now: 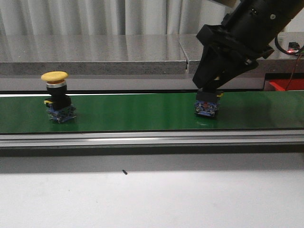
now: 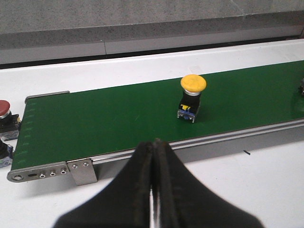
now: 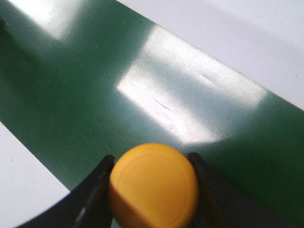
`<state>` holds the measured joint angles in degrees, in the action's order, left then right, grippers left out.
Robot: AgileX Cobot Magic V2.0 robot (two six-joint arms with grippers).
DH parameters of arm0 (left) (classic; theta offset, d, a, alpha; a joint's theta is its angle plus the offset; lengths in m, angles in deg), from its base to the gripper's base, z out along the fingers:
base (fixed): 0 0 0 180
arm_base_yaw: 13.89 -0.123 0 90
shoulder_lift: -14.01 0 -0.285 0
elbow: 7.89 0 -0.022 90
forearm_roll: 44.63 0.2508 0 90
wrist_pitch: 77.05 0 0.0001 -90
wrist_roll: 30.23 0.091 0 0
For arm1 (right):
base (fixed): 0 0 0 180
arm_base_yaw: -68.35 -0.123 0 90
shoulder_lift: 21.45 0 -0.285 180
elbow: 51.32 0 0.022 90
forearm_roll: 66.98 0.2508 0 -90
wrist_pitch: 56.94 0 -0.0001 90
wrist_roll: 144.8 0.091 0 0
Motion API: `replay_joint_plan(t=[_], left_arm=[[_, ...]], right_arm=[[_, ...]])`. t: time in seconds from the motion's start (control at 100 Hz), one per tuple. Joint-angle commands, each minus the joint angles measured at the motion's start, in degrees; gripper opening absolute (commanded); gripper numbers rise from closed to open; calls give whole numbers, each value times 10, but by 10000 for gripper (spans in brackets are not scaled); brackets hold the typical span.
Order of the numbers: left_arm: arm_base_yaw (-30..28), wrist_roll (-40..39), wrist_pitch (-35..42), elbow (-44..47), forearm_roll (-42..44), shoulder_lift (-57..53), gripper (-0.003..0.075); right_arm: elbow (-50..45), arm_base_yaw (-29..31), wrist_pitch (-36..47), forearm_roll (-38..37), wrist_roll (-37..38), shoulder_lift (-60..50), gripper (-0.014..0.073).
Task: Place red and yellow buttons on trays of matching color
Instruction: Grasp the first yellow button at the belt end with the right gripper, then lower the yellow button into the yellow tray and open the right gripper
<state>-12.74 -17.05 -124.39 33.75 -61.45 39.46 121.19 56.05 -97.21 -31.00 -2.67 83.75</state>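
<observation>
Right wrist view is showing the right gripper [image 3: 153, 190] closing its black fingers [image 3: 92, 190] on the round yellow plastic cap of a mushroom-head push button [image 3: 153, 184], which is standing on the green conveyor belt [image 1: 142, 111]. Further along that belt a second yellow-capped push button [image 1: 58, 97] is waiting untouched, near the left gripper [image 2: 153, 190], which is hanging pinched together and empty. No trays are showing, but sorting seems already under way.

Green conveyor belt [image 1: 142, 111]; white table [image 1: 152, 199]; grey ledge [image 1: 95, 52] behind.
</observation>
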Motion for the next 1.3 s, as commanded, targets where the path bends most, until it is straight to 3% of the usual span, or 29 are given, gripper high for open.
replay_joint_plan(t=[0.0, 0.27, 0.77, 1.15, 1.29], left_arm=[[4, -1, 37, -15, -14, 6, -20], [4, -1, 37, -15, -14, 6, -20], [4, -1, 37, -15, -14, 6, -20], [4, -1, 37, -15, -14, 6, -20], [4, -1, 37, -15, -14, 6, -20]], right_arm=[[18, 1, 16, 13, -8, -27, 160], [9, 38, -2, 13, -8, -77, 162], [-14, 275, -23, 23, -1, -151, 162], [-15, 399, 3, 23, -1, -147, 162], [-47, 431, 46, 25, -1, -146, 162]])
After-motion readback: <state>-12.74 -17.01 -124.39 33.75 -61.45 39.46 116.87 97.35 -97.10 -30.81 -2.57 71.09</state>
